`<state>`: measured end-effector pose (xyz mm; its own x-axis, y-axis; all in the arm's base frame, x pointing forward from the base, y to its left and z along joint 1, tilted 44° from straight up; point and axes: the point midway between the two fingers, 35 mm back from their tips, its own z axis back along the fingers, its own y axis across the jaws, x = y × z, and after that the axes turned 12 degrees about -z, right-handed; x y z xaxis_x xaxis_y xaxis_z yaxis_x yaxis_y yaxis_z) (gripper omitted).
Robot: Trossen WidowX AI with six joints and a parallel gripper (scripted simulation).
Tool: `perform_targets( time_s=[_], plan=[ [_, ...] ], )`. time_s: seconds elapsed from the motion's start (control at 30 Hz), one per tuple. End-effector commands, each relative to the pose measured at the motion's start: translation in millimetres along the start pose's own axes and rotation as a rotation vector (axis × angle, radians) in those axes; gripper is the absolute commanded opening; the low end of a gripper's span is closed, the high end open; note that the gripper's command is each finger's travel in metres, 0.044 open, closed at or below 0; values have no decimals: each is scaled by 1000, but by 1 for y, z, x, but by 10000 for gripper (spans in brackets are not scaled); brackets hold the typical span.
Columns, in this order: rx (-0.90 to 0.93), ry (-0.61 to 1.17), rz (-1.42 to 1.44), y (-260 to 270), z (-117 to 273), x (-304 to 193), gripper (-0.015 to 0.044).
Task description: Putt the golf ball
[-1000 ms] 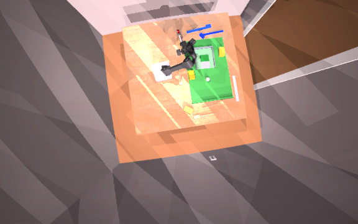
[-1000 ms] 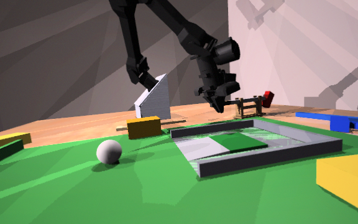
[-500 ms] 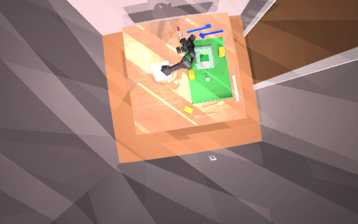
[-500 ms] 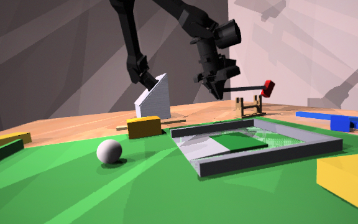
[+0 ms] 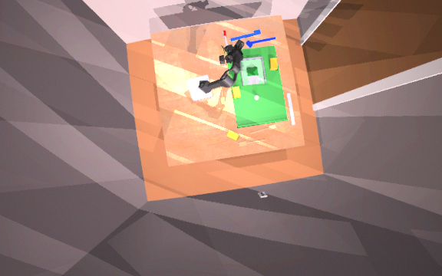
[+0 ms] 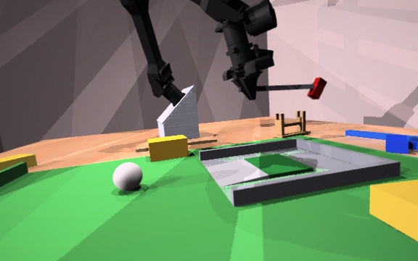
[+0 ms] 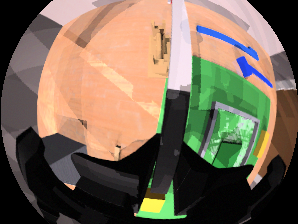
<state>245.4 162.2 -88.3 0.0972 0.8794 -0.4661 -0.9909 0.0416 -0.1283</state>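
Observation:
My gripper is shut on the shaft of the red putter. The putter is held roughly level in the air, above the wooden stand, with its red head pointing away from the ball in the exterior view. The white golf ball rests on the green mat, in front of the pale ramp. The ramp leads to the dark green raised green. The ball is hidden in the wrist view.
Grey walls border the raised green. The wooden stand is empty. Yellow blocks sit by the mat's edges. Two blue putters lie behind the mat. A white bar lies beside it.

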Motion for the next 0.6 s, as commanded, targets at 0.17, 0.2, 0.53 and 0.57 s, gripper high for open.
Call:
perform_targets(
  time_s=[0.17,0.2,0.53,0.57],
  plan=[
    [-36,-9,-271,-38,26,-48,0],
    [-39,-9,-301,-41,29,-54,0],
    [-76,5,-600,-68,51,-118,0],
    [-80,6,-630,-70,53,-125,0]
  ],
)
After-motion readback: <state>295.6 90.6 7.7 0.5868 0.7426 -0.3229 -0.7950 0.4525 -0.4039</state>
